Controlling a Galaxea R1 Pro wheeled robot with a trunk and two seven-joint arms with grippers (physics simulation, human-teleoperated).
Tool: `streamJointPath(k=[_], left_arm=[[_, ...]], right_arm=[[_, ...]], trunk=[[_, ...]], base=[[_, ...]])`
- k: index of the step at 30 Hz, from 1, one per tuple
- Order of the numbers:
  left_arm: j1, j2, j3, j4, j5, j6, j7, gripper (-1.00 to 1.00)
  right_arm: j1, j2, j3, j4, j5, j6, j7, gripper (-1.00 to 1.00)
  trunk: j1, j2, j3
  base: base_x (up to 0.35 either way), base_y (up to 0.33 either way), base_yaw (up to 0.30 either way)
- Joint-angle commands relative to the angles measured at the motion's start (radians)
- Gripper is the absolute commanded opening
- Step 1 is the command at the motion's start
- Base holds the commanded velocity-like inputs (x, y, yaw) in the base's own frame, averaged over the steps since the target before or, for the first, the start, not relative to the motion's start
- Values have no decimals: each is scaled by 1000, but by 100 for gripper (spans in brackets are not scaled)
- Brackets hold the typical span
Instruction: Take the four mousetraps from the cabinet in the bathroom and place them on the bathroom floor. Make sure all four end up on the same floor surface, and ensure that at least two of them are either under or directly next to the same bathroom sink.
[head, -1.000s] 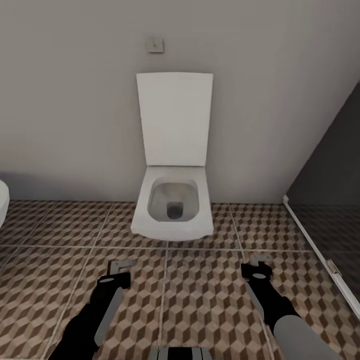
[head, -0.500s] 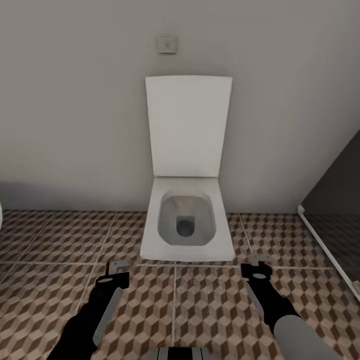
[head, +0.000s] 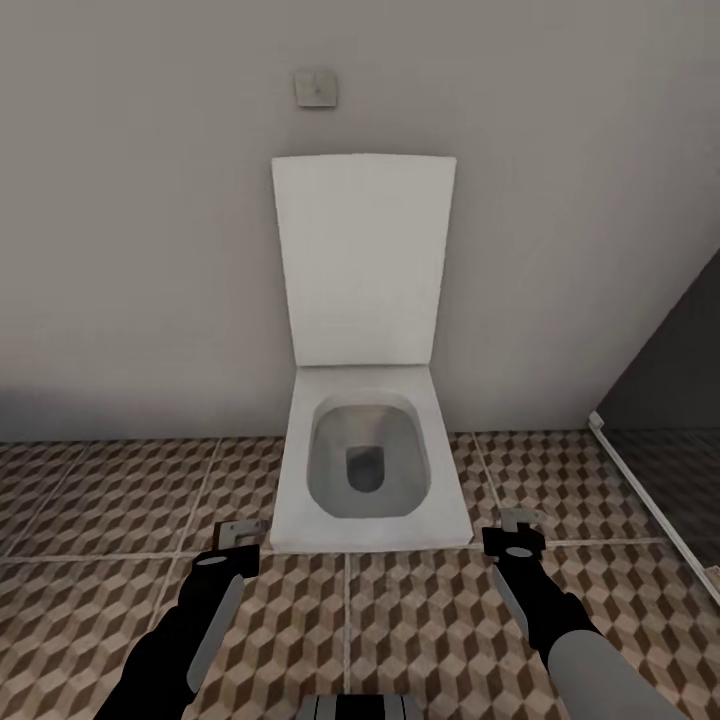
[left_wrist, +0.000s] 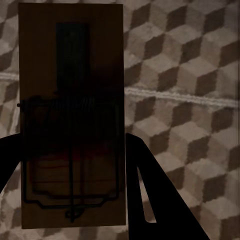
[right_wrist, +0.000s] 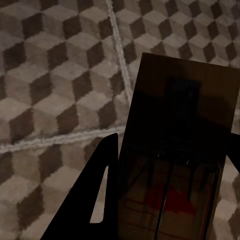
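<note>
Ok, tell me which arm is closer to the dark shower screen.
Right. The right arm reaches out over the floor a little way from the shower screen and its white bottom rail; the left arm is beyond the toilet from it.

The toilet (head: 368, 440) looks like smooth, glossy white ceramic, and the wall (head: 130, 250) behind it is matt grey. The bathroom floor (head: 110, 500) is matt printed tile with pale grout, and each mousetrap (left_wrist: 70, 115) (right_wrist: 180, 160) is dull dark wood carrying thin metal wire.

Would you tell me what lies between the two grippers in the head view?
The front of the toilet is between left gripper and right gripper; the rest of it sits just beyond.
</note>
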Motion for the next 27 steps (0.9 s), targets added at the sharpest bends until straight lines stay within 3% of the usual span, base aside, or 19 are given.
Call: streamJointPath(k=[1,22,27], left_arm=[[0,0,-2,-1,8,3,8,-100],[0,-1,0,-1,7,2,11,-100],[0,-1,2,-1,7,2,12,-100]], right_arm=[[0,0,-1,-2,6,8,0,-100],[0,0,-1,-2,7,11,1,-100],[0,1,-1,-2,8,13,1,-100]], trunk=[[0,0,-1],[0,0,-1],[0,0,-1]], base=[[10,3,-18],[1,0,-2],[0,-149,0]])
